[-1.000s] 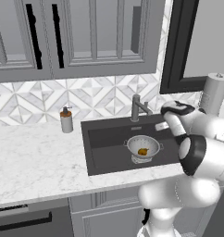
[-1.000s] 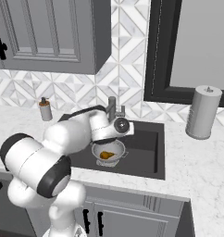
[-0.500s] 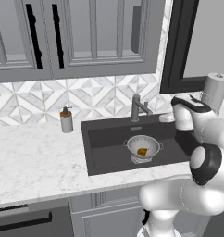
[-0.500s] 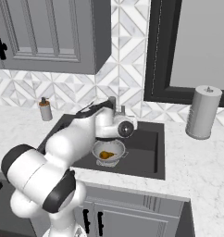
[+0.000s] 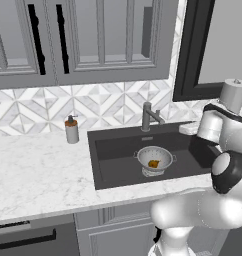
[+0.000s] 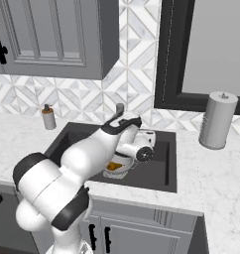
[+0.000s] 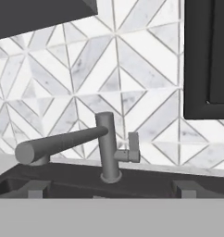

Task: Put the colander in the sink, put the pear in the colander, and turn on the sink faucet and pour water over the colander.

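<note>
The silver colander stands upright in the dark sink with the golden-brown pear inside it. In the right base view my arm covers part of the colander and pear. The sink faucet rises at the basin's back rim, its spout angled over the sink. My gripper hovers over the right part of the sink, open and holding nothing. It faces the faucet, whose spout points left and whose lever sticks out on the right.
A soap pump bottle stands on the marble counter left of the sink. A paper towel roll stands on the counter to the right. Grey cabinets hang above, and a dark-framed window sits right of the faucet.
My hand has drifted a little to the right over the sink and the elbow has swung round. The jaws stay open. Colander and pear have not moved.
</note>
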Controlling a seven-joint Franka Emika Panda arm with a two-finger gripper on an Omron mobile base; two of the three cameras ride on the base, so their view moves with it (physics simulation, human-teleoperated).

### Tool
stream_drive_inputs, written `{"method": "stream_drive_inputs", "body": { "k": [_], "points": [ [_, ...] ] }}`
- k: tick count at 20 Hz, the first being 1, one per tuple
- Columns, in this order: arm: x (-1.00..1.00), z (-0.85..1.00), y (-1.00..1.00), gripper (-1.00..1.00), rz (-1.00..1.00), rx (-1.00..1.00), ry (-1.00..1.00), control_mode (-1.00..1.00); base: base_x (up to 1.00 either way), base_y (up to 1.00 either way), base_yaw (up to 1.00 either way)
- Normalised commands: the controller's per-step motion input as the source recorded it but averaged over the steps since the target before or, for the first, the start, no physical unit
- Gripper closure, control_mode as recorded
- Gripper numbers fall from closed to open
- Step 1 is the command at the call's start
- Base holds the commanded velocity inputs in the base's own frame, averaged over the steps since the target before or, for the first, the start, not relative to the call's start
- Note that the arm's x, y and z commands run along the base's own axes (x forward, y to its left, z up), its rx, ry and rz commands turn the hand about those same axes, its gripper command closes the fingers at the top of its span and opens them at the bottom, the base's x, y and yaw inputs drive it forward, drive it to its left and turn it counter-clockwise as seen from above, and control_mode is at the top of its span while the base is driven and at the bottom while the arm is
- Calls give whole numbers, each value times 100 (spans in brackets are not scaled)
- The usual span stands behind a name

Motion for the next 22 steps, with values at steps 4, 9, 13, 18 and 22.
{"method": "stream_drive_inputs", "body": {
  "k": [4, 9, 13, 18, 22],
  "points": [
    [15, 0, -20, -100, 0, 8, -1, -100, 0, 0, 0],
    [30, 0, 0, -100, 0, 0, 0, -100, 0, 0, 0],
    [36, 0, 0, -100, 0, 0, -1, -100, 0, 0, 0],
    [32, -1, 0, -100, 0, 0, -4, -100, 0, 0, 0],
    [18, -3, 0, -100, 0, 0, -5, -100, 0, 0, 0]
  ]
}}
